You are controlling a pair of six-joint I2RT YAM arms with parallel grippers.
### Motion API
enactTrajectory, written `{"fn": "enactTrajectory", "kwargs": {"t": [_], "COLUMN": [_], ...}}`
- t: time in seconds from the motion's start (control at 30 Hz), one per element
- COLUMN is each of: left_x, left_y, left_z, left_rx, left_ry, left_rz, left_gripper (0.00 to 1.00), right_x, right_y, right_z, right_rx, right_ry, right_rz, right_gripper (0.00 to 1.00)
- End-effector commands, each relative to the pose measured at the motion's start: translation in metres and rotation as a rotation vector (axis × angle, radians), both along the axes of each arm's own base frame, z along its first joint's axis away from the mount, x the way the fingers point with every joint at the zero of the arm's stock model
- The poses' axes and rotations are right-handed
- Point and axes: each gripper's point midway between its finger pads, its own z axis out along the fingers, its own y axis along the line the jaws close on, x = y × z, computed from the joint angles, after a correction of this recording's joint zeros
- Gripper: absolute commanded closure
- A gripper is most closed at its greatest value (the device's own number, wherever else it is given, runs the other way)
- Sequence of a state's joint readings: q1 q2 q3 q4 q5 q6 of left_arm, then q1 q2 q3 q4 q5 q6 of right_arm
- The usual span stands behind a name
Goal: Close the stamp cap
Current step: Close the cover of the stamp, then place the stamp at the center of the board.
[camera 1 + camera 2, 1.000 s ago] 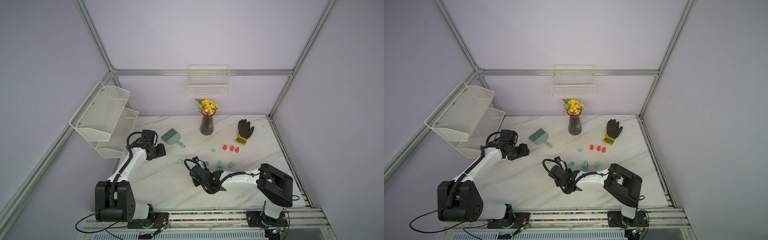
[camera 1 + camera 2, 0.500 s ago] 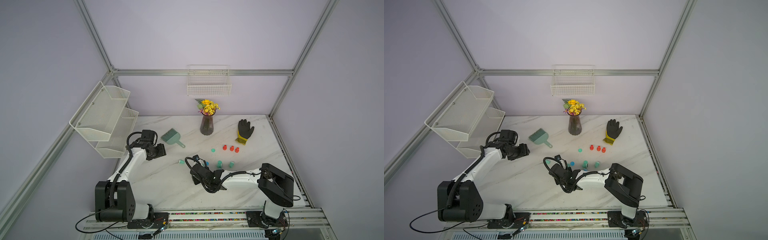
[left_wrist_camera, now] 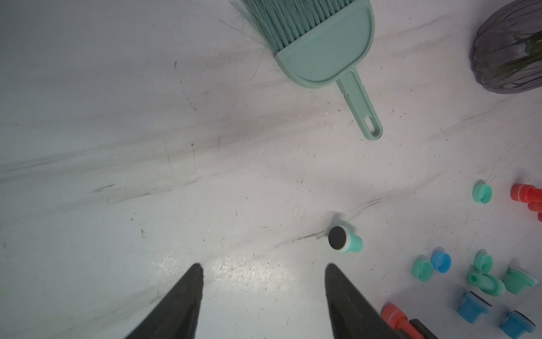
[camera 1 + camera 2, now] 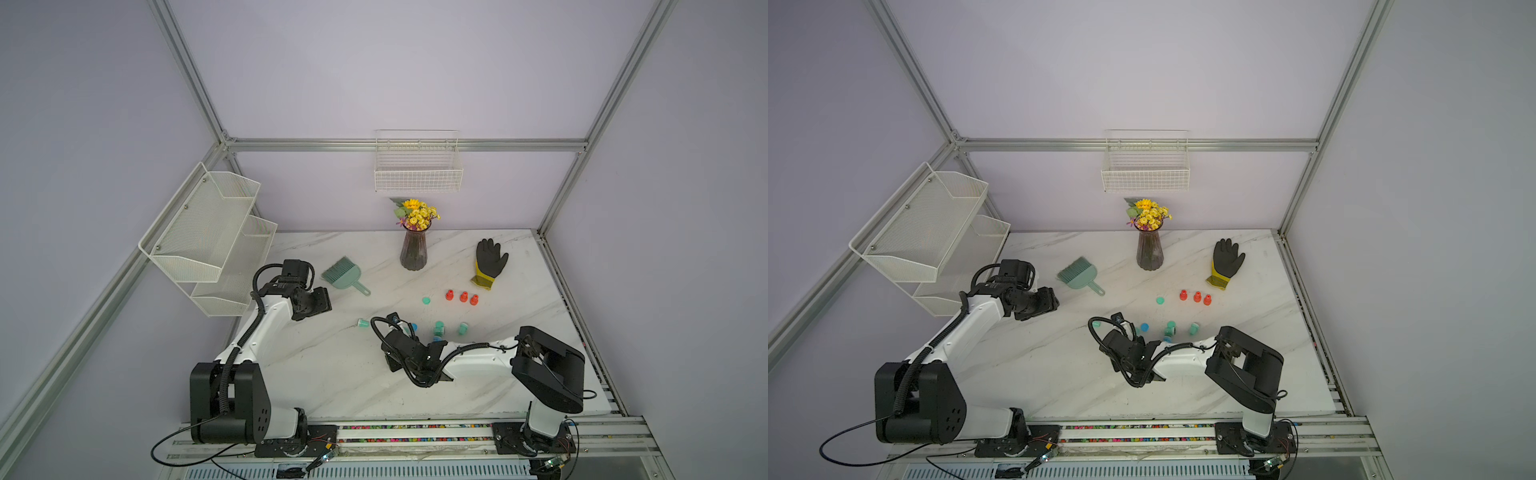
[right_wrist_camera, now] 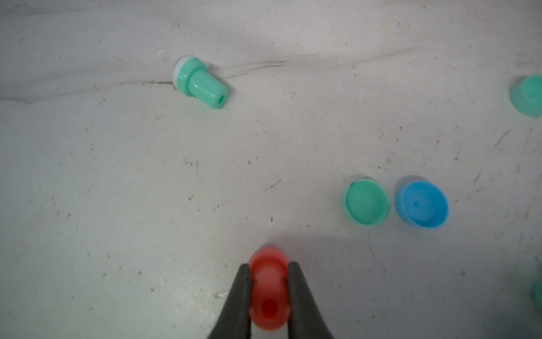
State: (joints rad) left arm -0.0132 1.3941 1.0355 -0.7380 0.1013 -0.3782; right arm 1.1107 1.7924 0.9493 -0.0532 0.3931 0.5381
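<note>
Marble table [image 4: 332, 374], everything sits on it. Left arm [image 4: 266, 328] reaches to the far left part, right arm [image 4: 478, 361] lies low across the near middle. White mesh rack [image 4: 208, 232] on the left wall, wire basket [image 4: 417, 174] on the back wall. Vase with yellow flowers [image 4: 414, 249] upright at the back, black glove [image 4: 489, 264] flat to its right, green brush [image 4: 343, 276] to its left with the handle pointing toward the near right.

Left gripper [image 3: 261, 267]: claw about half wide, nothing between the fingers, bare table under it.

Right gripper [image 5: 269, 265]: claw narrow, clamped on a red stamp [image 5: 268, 305] low over the near middle of the table, near the loose caps. Long axis runs along the fingers; the holed handle end faces the wrist camera, the wide end points out past the tips toward the table. Blurred, so capped or not I cannot tell. Both top views hide this stamp under the right wrist. The left wrist view catches it side-on at the frame edge [image 3: 396, 318].

Three more red stamps [image 4: 462, 296] stand in a row near the glove. Green stamp [image 5: 199, 82] lies on its side, apart from the rest. Its dark pad face shows only in the left wrist view [image 3: 337, 238]; the right wrist view shows its handle end.

Green cap [image 5: 366, 202] and blue cap [image 5: 421, 204] sit side by side just beyond the held stamp
</note>
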Motion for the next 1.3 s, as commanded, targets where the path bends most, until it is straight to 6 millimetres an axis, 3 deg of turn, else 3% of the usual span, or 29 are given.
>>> {"fn": "enactTrajectory", "kwargs": {"t": [0.0,0.2,0.37,0.53,0.63,0.77,0.93,1.1,1.27], "left_x": [0.007,0.007,0.006,0.006,0.007,0.008,0.007,0.007,0.007], "left_y": [0.001,0.002,0.002,0.002,0.003,0.003,0.004,0.003,0.003], "left_z": [0.012,0.012,0.011,0.011,0.013,0.014,0.014,0.014,0.013], "left_rx": [0.004,0.004,0.006,0.008,0.012,0.007,0.006,0.001,0.0], "left_ry": [-0.051,-0.05,-0.047,-0.047,-0.053,-0.057,-0.057,-0.057,-0.057], "left_rz": [-0.016,-0.017,-0.016,-0.015,-0.012,-0.012,-0.011,-0.012,-0.012], "left_gripper": [0.34,0.34,0.34,0.34,0.34,0.34,0.34,0.34,0.34], "right_x": [-0.001,-0.003,-0.021,-0.026,-0.02,0.018,0.056,0.084,0.112], "right_y": [-0.008,-0.024,-0.028,-0.026,-0.013,0.001,-0.01,-0.057,-0.133], "right_z": [-0.01,-0.039,-0.079,-0.093,-0.073,-0.016,0.051,0.083,0.082], "right_rx": [-0.031,-0.211,-0.318,-0.363,-0.315,-0.178,-0.058,-0.026,-0.049], "right_ry": [0.022,0.063,0.142,0.181,0.144,0.09,0.019,-0.012,0.0], "right_rz": [-0.02,-0.025,0.006,0.012,0.035,0.001,-0.053,-0.145,-0.3], "right_gripper": [1.0,1.0,1.0,1.0,1.0,1.0,1.0,1.0,1.0]}}
